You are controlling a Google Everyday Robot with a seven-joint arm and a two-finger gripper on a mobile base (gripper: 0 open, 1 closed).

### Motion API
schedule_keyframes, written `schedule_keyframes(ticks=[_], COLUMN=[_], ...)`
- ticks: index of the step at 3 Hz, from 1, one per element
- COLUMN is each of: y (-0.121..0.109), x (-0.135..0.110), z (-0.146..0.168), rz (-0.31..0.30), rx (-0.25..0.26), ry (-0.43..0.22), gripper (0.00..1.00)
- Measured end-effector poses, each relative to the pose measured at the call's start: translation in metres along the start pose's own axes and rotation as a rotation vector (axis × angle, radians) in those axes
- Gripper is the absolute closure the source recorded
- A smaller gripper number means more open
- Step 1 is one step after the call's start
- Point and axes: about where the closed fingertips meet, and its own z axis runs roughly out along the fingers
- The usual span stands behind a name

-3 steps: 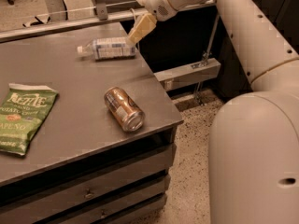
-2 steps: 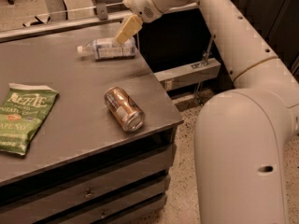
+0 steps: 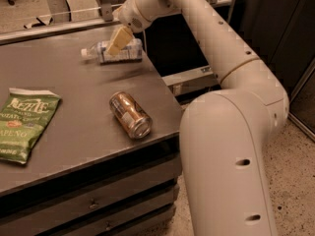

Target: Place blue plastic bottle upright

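The blue plastic bottle lies on its side at the far right of the grey table, its white cap pointing left. It is clear with a pale blue-white label. My gripper hangs from the white arm and sits just above the middle of the bottle, its pale fingers pointing down at it. It holds nothing.
A copper-brown drink can lies on its side near the table's right front edge. A green chip bag lies flat at the left. Drawers run below the table front. The arm's large white body stands right of the table.
The arm has swung left, carrying the gripper from beside the bottle's right end to over its middle. The bottle, can and bag have not moved.
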Motion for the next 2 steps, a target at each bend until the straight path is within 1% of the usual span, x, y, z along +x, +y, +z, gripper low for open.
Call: schedule_keyframes(ticks=[1, 2], y=[0.001, 0.004], x=[0.006, 0.009], z=[0.020, 0.035], rz=[-0.026, -0.059], rx=[-0.021, -0.048], ry=[0.067, 0.158], gripper=[0.00, 0.00])
